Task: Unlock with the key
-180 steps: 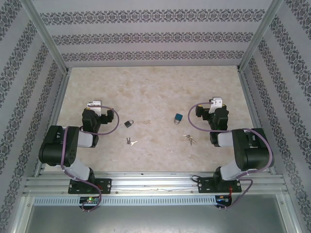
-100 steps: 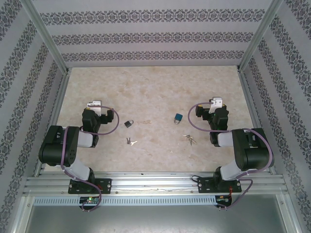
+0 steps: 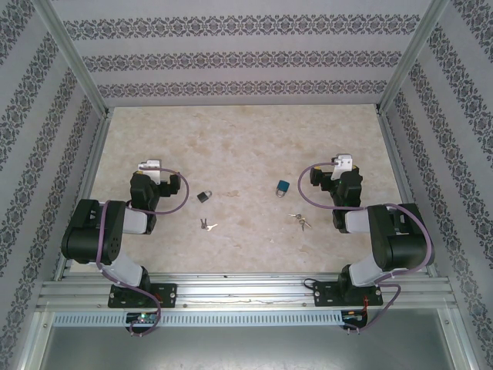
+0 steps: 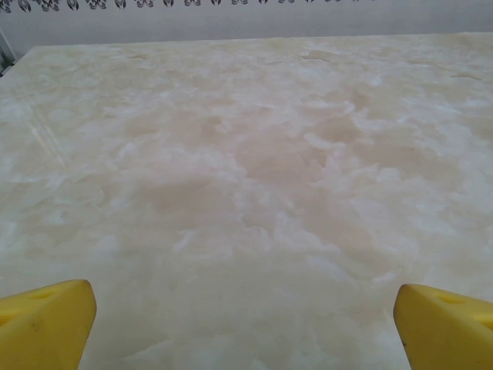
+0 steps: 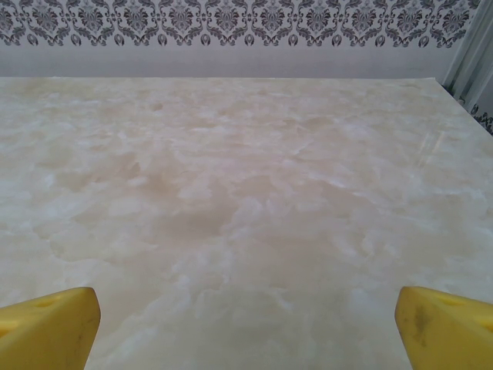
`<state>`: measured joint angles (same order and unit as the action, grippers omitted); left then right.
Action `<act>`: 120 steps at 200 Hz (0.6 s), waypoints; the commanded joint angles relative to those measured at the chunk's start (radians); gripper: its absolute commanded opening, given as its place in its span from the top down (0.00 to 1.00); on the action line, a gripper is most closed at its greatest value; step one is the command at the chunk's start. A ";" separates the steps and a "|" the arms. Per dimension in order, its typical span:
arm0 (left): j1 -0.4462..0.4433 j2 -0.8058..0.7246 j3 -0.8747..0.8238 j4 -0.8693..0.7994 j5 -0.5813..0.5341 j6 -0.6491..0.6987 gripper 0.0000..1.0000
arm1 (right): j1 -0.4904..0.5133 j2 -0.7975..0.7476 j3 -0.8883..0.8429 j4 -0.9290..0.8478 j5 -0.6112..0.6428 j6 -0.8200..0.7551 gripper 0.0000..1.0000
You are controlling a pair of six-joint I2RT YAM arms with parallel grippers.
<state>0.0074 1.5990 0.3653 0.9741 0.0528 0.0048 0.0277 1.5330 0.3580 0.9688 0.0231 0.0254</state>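
Two padlocks lie on the marble table in the top view: a black padlock (image 3: 204,197) left of centre and a blue padlock (image 3: 283,187) right of centre. A small bunch of keys (image 3: 206,225) lies just in front of the black one, another bunch of keys (image 3: 300,220) in front of the blue one. My left gripper (image 3: 151,166) is folded back at the left, well left of the black padlock. My right gripper (image 3: 344,163) sits to the right of the blue padlock. In both wrist views the yellow fingertips (image 4: 46,324) (image 5: 48,327) stand wide apart over bare table, holding nothing.
Patterned walls enclose the table on three sides, with metal posts (image 3: 73,58) at the back corners. An aluminium rail (image 3: 246,289) runs along the near edge under both arm bases. Bare marble table (image 3: 246,139) stretches behind the padlocks.
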 commanded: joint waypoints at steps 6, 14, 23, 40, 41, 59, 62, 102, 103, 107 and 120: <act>-0.007 -0.011 0.014 -0.015 0.013 0.019 0.01 | -0.009 0.006 0.010 0.010 -0.022 -0.006 0.02; -0.006 -0.011 0.014 -0.015 0.013 0.018 0.01 | -0.009 0.006 0.011 0.009 -0.022 -0.004 0.02; -0.007 -0.011 0.014 -0.015 0.014 0.018 0.01 | -0.010 0.006 0.012 0.007 -0.022 -0.005 0.02; -0.007 -0.010 0.015 -0.017 0.003 0.014 0.01 | -0.011 0.006 0.012 0.007 -0.012 0.000 0.02; -0.007 -0.010 0.015 -0.017 0.000 0.013 0.01 | -0.011 0.006 0.012 0.007 -0.010 0.002 0.02; -0.006 -0.010 0.025 -0.038 -0.048 -0.008 0.01 | -0.011 0.005 0.010 0.010 0.018 0.012 0.02; -0.006 -0.008 0.024 -0.032 -0.048 -0.007 0.01 | -0.012 0.006 0.010 0.009 0.019 0.012 0.02; -0.006 -0.048 0.020 -0.048 -0.112 -0.031 0.01 | -0.011 -0.065 0.008 -0.042 0.068 0.028 0.02; -0.006 -0.053 0.021 -0.054 -0.115 -0.033 0.01 | -0.011 -0.071 0.010 -0.048 0.068 0.027 0.02; -0.005 -0.073 0.028 -0.086 -0.129 -0.037 0.01 | -0.011 -0.091 0.014 -0.074 0.067 0.025 0.02; -0.005 -0.129 0.057 -0.190 -0.145 -0.039 0.01 | -0.011 -0.155 0.026 -0.151 0.063 0.023 0.02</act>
<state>0.0078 1.5681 0.3748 0.9077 -0.0246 -0.0082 0.0277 1.4872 0.3580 0.9100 0.0563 0.0303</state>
